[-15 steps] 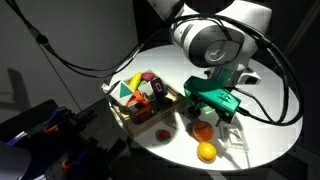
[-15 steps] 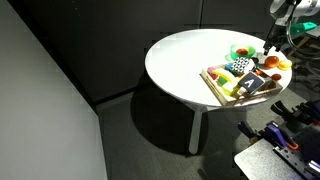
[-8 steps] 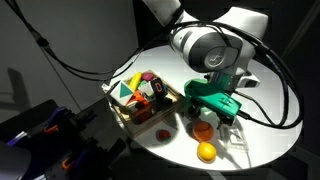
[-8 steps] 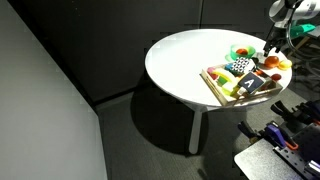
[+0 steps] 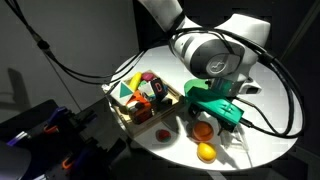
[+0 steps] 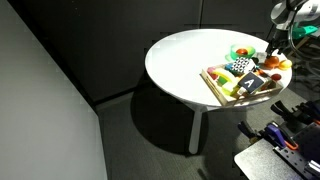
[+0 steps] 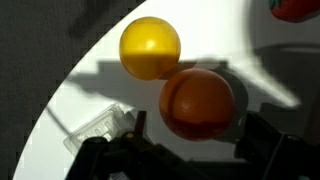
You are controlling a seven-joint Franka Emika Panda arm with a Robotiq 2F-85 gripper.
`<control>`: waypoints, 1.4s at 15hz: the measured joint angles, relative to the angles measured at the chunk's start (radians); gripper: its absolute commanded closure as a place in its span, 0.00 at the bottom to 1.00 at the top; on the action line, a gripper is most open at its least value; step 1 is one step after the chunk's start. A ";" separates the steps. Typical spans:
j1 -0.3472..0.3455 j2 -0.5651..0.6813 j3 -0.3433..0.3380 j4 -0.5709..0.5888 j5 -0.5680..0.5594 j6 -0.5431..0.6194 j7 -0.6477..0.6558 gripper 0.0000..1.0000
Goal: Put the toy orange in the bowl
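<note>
White round table (image 6: 180,55), dark room (image 6: 60,80): gripper (image 7: 190,130) spread open astride the toy orange (image 7: 197,100).

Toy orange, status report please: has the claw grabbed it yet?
Gripper open over toy orange, no grip yet. Orange on table, not in bowl. Yellow fruit close beside it.

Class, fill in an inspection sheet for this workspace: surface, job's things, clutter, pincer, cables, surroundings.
Surface: round white table.
Job's things: toy orange on the table, between the pincer's fingers; green bowl beside the wooden tray.
Clutter: wooden tray full of toys; yellow fruit close beside the toy orange; clear plastic piece; small red piece.
Pincer: pincer open, low over the toy orange.
Cables: black cables loop beside the table.
Surroundings: dark room; dark equipment beside the table.
</note>
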 measured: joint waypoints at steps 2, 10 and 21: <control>-0.006 0.003 0.000 0.000 0.000 0.000 -0.007 0.00; -0.015 0.026 0.001 0.001 -0.001 0.000 -0.036 0.00; -0.015 0.041 0.007 0.008 -0.007 0.000 -0.039 0.47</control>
